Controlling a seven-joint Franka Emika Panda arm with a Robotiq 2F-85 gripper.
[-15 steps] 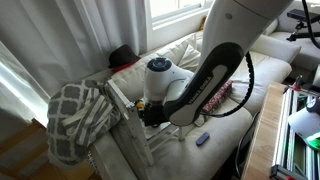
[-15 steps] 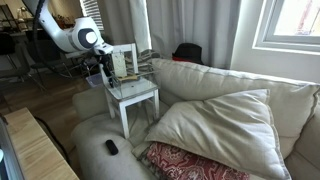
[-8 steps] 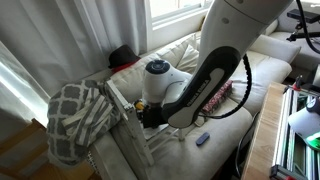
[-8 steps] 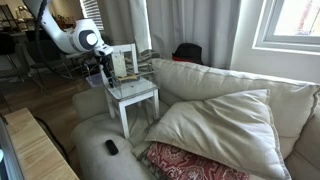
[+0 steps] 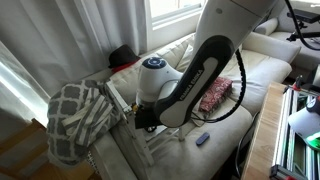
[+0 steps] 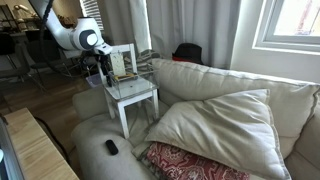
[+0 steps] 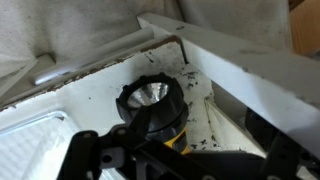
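Observation:
A black flashlight with a yellow body (image 7: 152, 108) lies on the white chair seat (image 7: 40, 135), lens up toward the wrist camera. My gripper (image 7: 190, 162) hangs just above it with the jaws wide apart; the flashlight sits by the left finger (image 7: 92, 152), and nothing is gripped. In both exterior views the gripper (image 5: 145, 116) (image 6: 103, 68) reaches down onto the small white chair (image 5: 118, 98) (image 6: 132, 93), which stands on the couch. The arm hides the flashlight in the first exterior view.
A grey checked cloth (image 5: 75, 115) hangs over the couch arm. On the couch lie a large cream pillow (image 6: 215, 125), a red patterned cushion (image 6: 185, 160) (image 5: 215, 95) and a dark remote (image 6: 111, 146). Curtains (image 5: 50, 40) stand close behind.
The wrist has shifted a little toward the chair back. The jaws have stayed wide apart.

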